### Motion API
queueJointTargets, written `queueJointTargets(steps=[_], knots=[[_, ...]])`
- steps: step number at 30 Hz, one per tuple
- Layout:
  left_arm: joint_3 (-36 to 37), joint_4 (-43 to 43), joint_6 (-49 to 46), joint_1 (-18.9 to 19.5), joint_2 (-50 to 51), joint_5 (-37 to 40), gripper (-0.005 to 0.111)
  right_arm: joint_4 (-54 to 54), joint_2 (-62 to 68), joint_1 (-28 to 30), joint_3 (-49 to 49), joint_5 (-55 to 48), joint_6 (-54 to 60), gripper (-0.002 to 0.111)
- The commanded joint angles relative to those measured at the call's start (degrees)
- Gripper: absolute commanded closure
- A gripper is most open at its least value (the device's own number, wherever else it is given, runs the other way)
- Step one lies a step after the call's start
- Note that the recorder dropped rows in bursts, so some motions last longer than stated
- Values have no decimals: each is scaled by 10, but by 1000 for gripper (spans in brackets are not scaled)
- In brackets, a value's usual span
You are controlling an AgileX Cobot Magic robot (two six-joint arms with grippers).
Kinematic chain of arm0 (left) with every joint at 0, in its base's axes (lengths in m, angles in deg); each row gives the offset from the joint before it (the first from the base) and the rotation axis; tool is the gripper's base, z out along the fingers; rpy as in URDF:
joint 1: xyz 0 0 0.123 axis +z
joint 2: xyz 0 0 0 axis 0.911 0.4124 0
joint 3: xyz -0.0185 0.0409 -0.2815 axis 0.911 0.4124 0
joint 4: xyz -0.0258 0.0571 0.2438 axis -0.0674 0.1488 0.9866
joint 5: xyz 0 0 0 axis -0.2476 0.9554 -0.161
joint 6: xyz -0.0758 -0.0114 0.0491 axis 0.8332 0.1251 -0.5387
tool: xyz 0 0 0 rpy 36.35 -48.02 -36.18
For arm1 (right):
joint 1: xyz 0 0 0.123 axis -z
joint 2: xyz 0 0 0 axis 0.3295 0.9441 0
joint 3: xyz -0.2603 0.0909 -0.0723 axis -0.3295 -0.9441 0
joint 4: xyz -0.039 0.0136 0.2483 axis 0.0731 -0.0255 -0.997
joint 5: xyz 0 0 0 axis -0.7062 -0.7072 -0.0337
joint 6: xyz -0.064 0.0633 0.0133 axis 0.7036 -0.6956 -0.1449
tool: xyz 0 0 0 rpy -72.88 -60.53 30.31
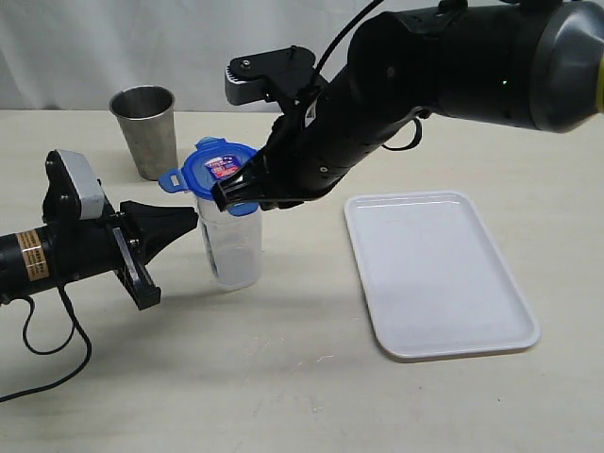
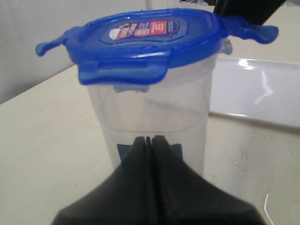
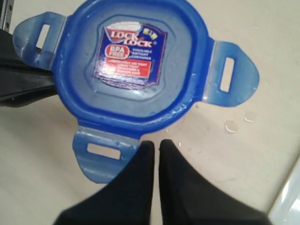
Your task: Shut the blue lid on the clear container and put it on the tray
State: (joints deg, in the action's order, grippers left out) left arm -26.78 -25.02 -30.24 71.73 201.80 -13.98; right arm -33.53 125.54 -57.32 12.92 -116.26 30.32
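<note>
The blue lid (image 1: 219,165) lies on top of the clear container (image 1: 233,250), which stands upright on the table. Three flaps of the blue lid (image 3: 131,61) stick out sideways. My right gripper (image 1: 233,194) is shut and empty. The right gripper (image 3: 156,144) has its tips at the lid's rim beside one flap. My left gripper (image 1: 192,220) is shut too, pointing at the container's side at mid height. Seen from the left wrist, the left gripper (image 2: 151,139) sits right against the container (image 2: 150,112) wall below the lid (image 2: 145,42). The white tray (image 1: 439,274) lies to the right.
A grey metal cup (image 1: 146,127) stands behind and left of the container. The tray's edge (image 2: 262,93) lies just beyond the container. The right arm reaches in from the upper right over the space between the container and the tray.
</note>
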Motion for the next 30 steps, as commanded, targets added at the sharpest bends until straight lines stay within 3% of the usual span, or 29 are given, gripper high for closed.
queueJointTargets(steps=[1, 13, 21, 27, 30], knots=[[-3, -3, 2, -2, 2, -7, 107, 14, -3, -1, -1, -24, 11, 104], [-3, -3, 2, -2, 2, -7, 107, 74, -69, -1, -1, -75, 29, 104], [-3, -5, 2, -2, 2, -7, 107, -7, -104, -1, -1, 57, 57, 103], [-3, -11, 5, -2, 2, -7, 105, -34, -44, 2, 36, 50, 65, 82], [-3, -20, 5, -1, 2, -7, 92, -34, -25, 2, 62, 48, 65, 75]])
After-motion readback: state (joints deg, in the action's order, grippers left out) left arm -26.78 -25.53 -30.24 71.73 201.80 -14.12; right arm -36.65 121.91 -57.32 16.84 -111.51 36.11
